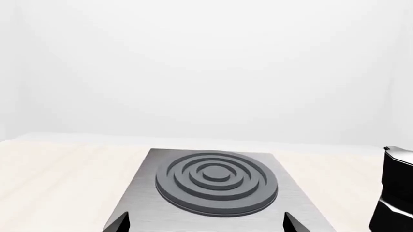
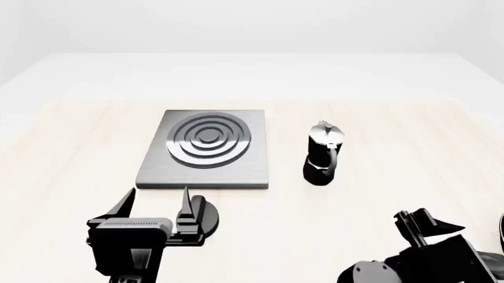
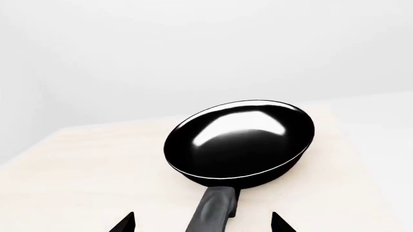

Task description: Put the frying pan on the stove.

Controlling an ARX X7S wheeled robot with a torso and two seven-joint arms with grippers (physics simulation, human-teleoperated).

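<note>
The frying pan [image 3: 240, 142] is glossy black and rests on the light wooden table. Its handle [image 3: 212, 209] runs toward my right gripper [image 3: 201, 226], which is open with a fingertip on each side of the handle, not touching it. In the head view the right gripper [image 2: 429, 227] is at the lower right and the pan is almost wholly out of frame. The stove [image 2: 206, 147] is a grey plate with black rings, left of centre. My left gripper [image 2: 156, 199] is open and empty just in front of the stove [image 1: 216, 181].
A black and silver moka pot [image 2: 323, 153] stands upright to the right of the stove, and shows in the left wrist view [image 1: 395, 193]. A small round black knob [image 2: 208, 215] lies on the table beside my left gripper. The table [image 2: 378, 194] is pale wood.
</note>
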